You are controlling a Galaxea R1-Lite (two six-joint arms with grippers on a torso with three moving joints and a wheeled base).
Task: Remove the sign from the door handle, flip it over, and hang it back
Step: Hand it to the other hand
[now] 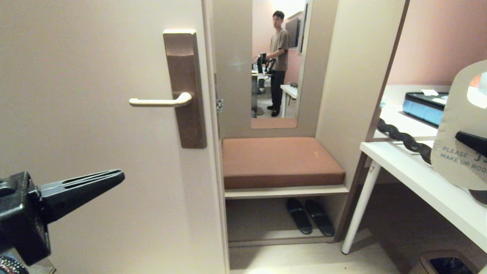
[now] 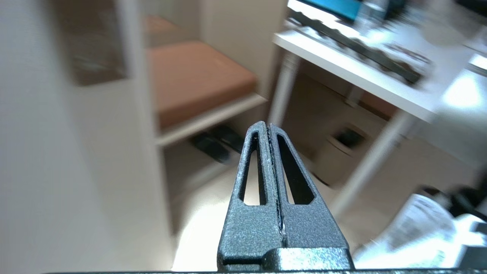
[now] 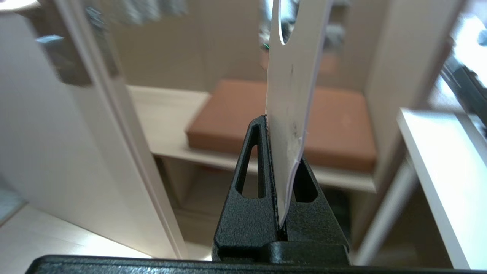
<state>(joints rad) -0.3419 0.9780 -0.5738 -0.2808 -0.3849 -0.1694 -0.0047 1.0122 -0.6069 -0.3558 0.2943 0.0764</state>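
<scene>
Sign (image 1: 458, 129): off the door, clamped in the right gripper (image 3: 283, 167) at the right edge of the head view, above the white desk (image 1: 411, 171), well apart from the door. White "PLEASE MAKE UP ROOM" face turned toward the head camera. Long axis roughly upright, leaning slightly; rounded end with the hole uppermost, lower end pinched between the fingers. Seen nearly edge-on in the right wrist view, standing straight out from the fingertips.

Door handle (image 1: 161, 101): bare, nothing hung on it. Lever horizontal, pointing away from the bronze plate (image 1: 185, 87) toward the left of the head view.

Progress: removal done. Flip not confirmed; which face goes outward on rehanging cannot be told. Remaining, by judgement: present the hole to the free end of the lever, slide on, release.

Left gripper (image 1: 120, 176): fingers pressed together, holding nothing, low at the left in front of the door (image 1: 95, 152), tips aimed toward the right.

Surroundings: cushioned bench (image 1: 281, 161) beyond the door edge, slippers (image 1: 310, 216) beneath, person reflected in mirror (image 1: 279, 61).
</scene>
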